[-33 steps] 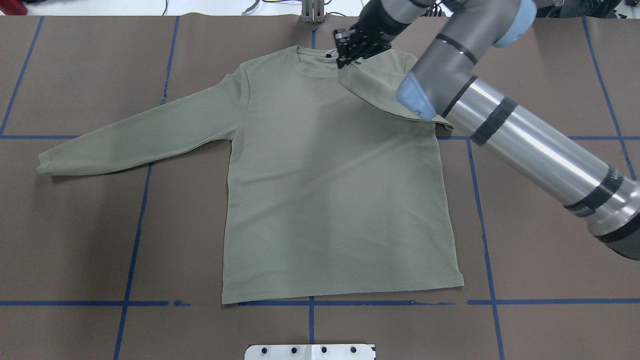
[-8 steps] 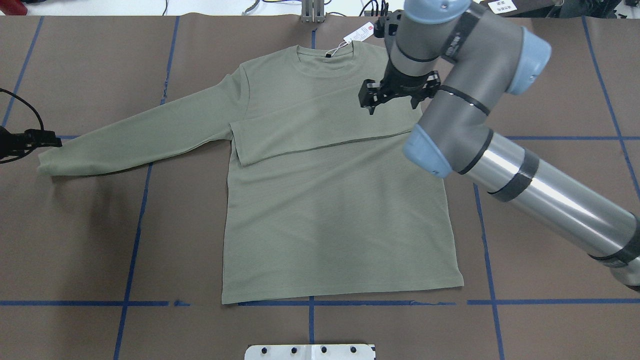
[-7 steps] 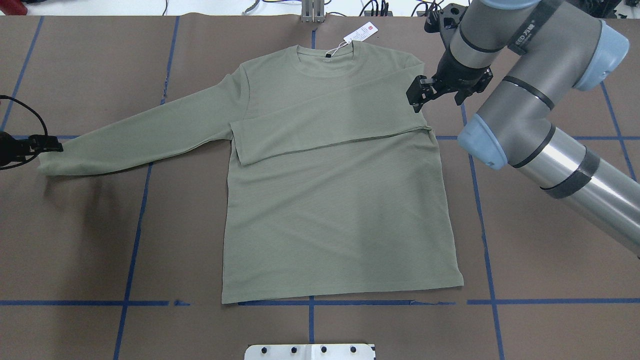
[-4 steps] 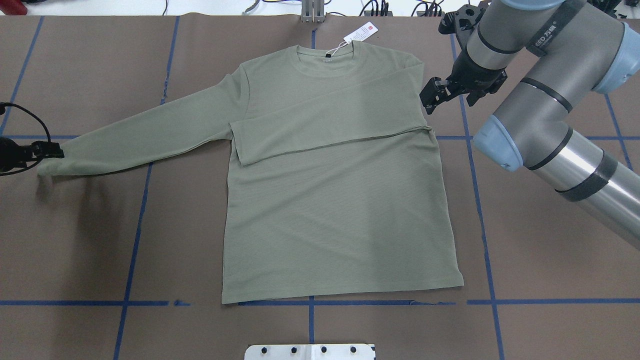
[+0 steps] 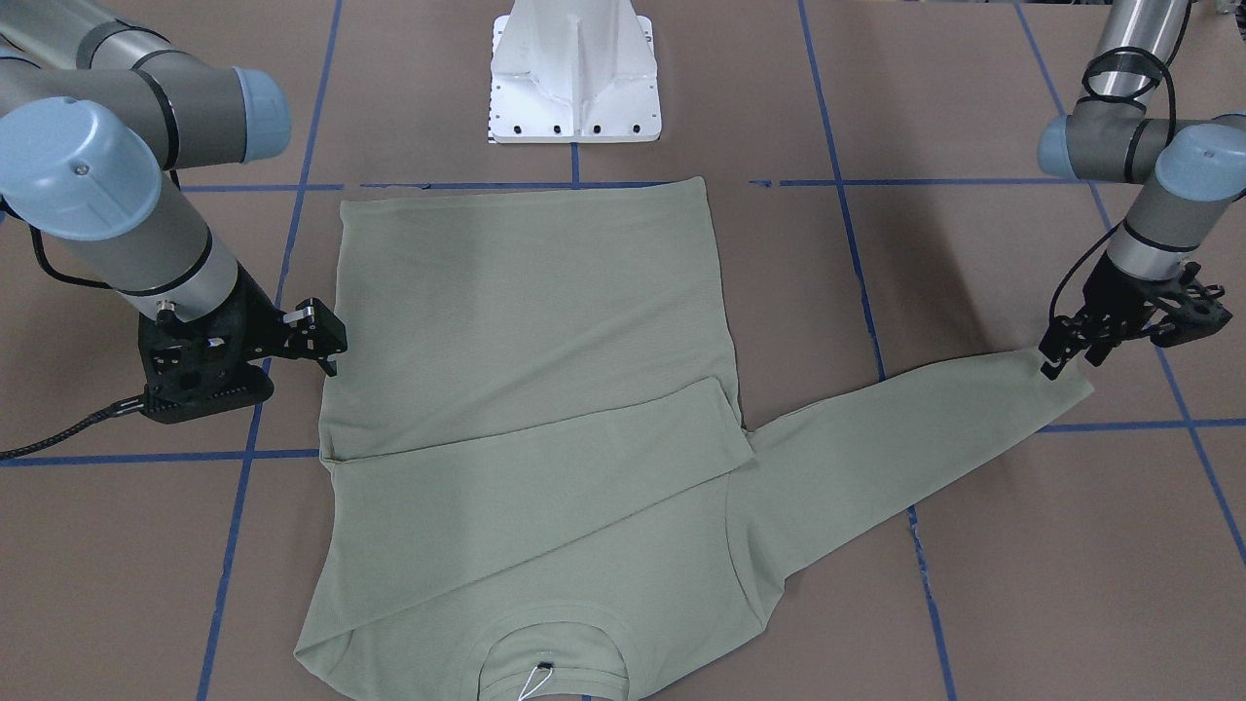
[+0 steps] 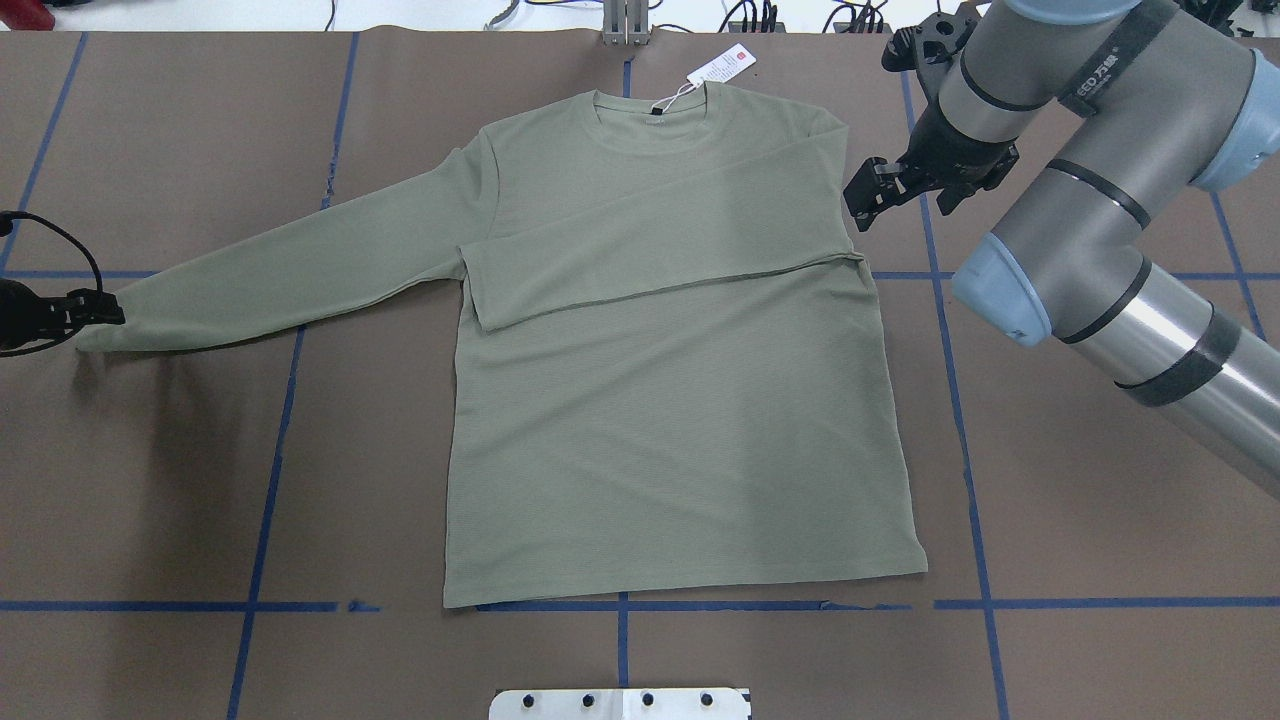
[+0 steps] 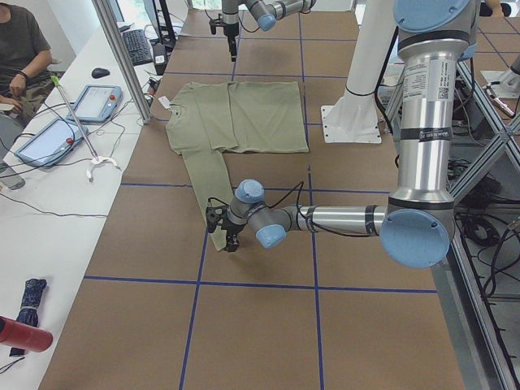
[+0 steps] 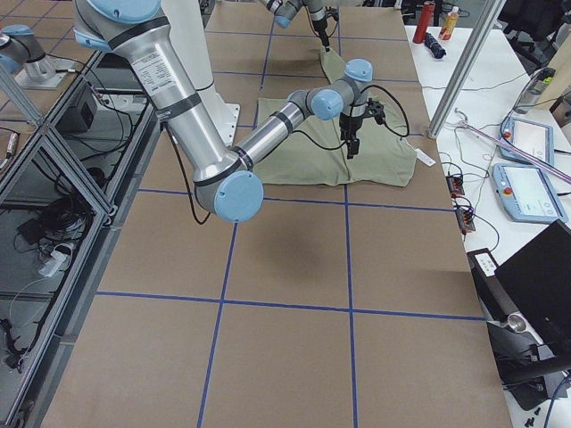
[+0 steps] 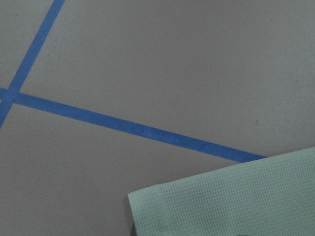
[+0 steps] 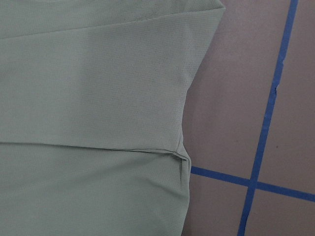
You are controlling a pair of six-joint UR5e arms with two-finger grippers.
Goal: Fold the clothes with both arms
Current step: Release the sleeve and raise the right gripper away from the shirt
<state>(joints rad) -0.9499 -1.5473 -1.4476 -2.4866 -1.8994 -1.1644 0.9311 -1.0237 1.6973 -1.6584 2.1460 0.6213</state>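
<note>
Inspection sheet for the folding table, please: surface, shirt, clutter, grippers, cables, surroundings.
Surface: brown table cover, blue tape grid.
Job's things: shirt flat; one sleeve folded across the chest, other sleeve stretched out; hang tag by the collar.
Clutter: nothing seen.
Grippers: left gripper at the outstretched cuff, jaws open; right gripper beside the shirt's shoulder, jaws open, empty.
Cables: black cable loops at the left wrist.
Surroundings: white pedestal; seated person at a side bench.

Logged shirt flat on counter, one sleeve folded across chest. Found left gripper with jaws apart at outstretched sleeve's cuff. Found right gripper with jaws apart, shirt's side edge just beside.
</note>
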